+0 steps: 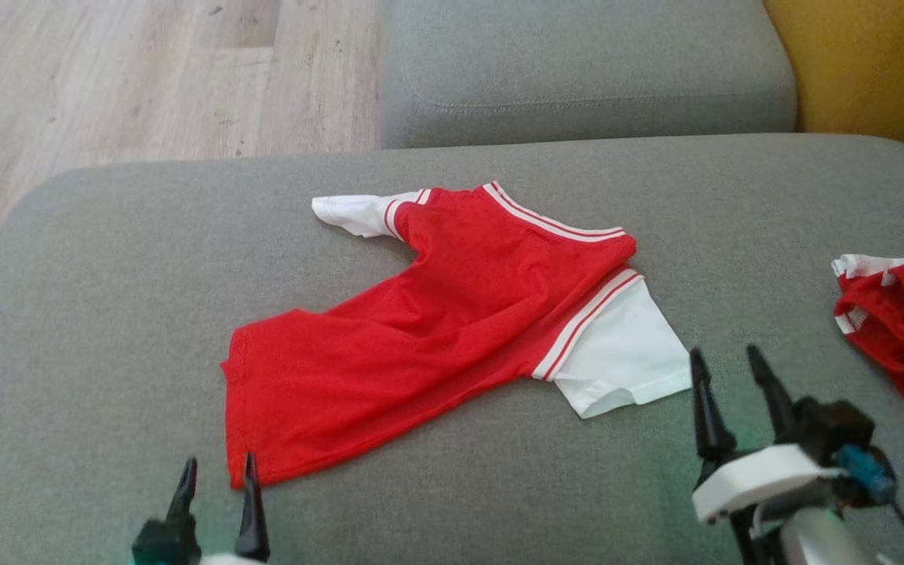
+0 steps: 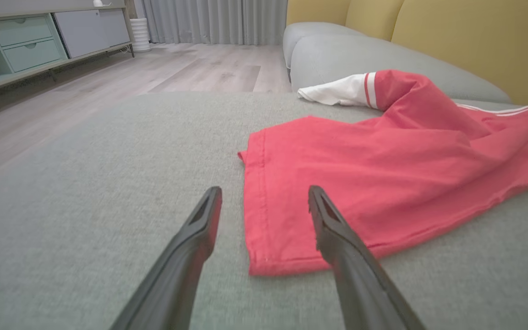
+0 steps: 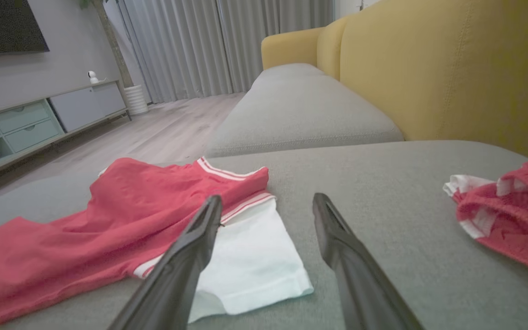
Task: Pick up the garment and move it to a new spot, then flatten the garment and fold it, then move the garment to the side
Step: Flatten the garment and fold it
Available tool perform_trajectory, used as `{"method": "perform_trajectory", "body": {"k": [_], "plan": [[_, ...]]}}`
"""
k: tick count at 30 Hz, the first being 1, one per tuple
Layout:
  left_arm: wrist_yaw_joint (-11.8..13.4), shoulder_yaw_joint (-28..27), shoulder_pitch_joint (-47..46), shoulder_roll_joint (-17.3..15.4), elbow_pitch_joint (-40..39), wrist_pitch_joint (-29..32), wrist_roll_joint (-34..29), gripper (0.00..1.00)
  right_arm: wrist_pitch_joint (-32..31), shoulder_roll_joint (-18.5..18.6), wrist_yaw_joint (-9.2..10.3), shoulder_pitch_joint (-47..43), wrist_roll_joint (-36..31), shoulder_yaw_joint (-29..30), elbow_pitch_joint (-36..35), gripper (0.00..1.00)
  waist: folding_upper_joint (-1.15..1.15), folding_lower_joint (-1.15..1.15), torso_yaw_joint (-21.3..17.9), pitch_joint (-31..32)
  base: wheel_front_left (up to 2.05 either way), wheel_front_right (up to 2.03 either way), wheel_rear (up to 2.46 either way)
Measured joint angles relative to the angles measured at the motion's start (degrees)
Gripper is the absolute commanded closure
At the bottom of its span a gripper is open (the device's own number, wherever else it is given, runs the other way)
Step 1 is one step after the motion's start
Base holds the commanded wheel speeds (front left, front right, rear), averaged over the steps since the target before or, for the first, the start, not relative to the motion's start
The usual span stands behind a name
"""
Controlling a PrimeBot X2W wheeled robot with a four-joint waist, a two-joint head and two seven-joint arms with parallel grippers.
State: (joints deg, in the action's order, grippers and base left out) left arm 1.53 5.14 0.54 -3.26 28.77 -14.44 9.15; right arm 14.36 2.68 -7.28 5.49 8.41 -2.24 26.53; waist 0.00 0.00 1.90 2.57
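My left gripper (image 1: 218, 464) stood with its fingers spread and holding nothing, tips at the near hem corner of the red garment (image 1: 436, 329). My right gripper (image 1: 725, 355) was parted too, and empty, just beside the white sleeve (image 1: 625, 353). The garment lay spread but rumpled on the grey sofa cushion (image 1: 107, 329) — a second red piece (image 1: 903, 322) sat well apart to my right

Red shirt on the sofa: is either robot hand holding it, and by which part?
Nothing is held. The left hand is open near the hem of the red shirt, the right hand open near its white sleeve.
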Motion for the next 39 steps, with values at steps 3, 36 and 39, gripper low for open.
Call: {"method": "perform_trajectory", "body": {"k": [3,36,39], "plan": [[0.00,-0.47,2.16,0.05,0.01,0.00,-0.24,0.00,0.00,-0.02,0.00,-1.56,0.00,-1.18,0.37,0.00,0.00,0.00,0.23,0.44,0.00,0.00,0.00],[-8.67,9.77,-6.88,0.38,13.88,-0.75,27.71,0.00,0.00,-0.02,0.00,0.57,-0.92,-0.80,1.74,0.00,0.00,0.01,-1.13,-6.08,0.00,0.00,0.00],[-8.68,10.77,-7.58,0.41,13.73,-0.76,31.25,0.00,0.00,-0.02,0.00,1.04,-0.92,-0.81,1.72,0.00,0.00,0.01,-1.23,-6.43,0.00,0.00,0.00]]}}
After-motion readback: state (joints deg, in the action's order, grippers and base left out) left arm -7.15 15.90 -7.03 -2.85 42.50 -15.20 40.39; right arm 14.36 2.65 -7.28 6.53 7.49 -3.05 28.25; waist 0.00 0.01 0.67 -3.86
